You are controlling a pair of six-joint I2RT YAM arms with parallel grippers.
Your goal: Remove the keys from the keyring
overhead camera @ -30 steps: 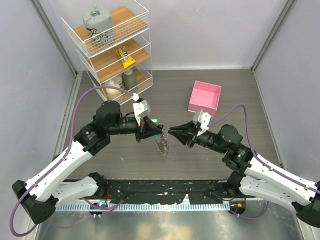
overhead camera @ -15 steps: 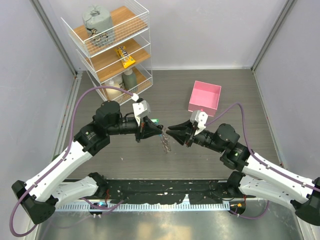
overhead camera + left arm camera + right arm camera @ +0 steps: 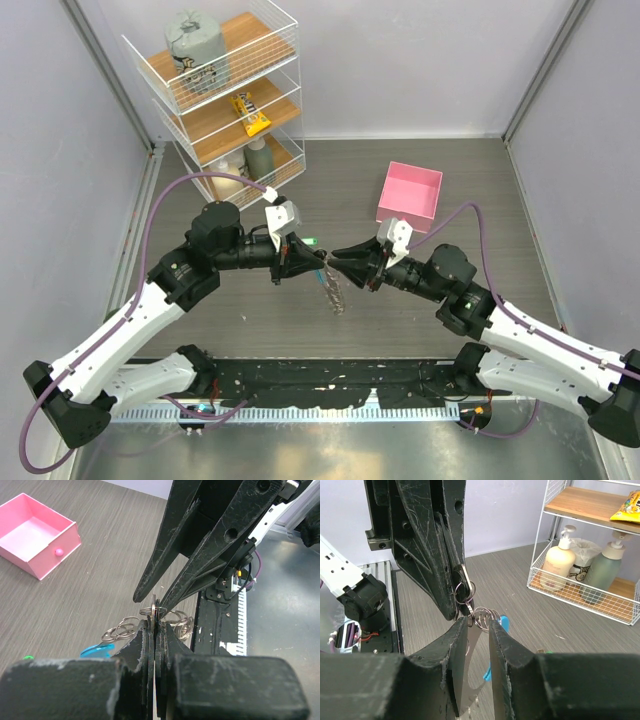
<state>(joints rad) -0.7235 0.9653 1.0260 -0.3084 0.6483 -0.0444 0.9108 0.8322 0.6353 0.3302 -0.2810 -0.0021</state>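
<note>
My left gripper (image 3: 302, 259) is shut on a small silver ring of the keyring (image 3: 156, 612) and holds the bunch above the table. More silver rings (image 3: 120, 629) and the blue band (image 3: 97, 650) hang beside its fingers. The keys (image 3: 333, 291) dangle below, between both grippers. My right gripper (image 3: 338, 259) is open, tip to tip with the left one. Its fingers (image 3: 457, 645) straddle a cluster of rings (image 3: 487, 616) and a flat silver key (image 3: 469, 677). The blue band (image 3: 503, 622) shows behind them. A round black tag is visible at the left gripper's fingertips.
A pink box (image 3: 410, 195) stands at the back right, with a small pink bead (image 3: 59, 552) on its side. A white wire shelf (image 3: 225, 95) at the back left holds bottles (image 3: 557, 565), a snack bag and a grey bag. A black metal rail (image 3: 330, 385) runs along the near edge.
My right gripper has moved left and closed in on the left gripper's tip, now straddling the rings. The hanging keys have swung slightly. The left arm has stayed put.
</note>
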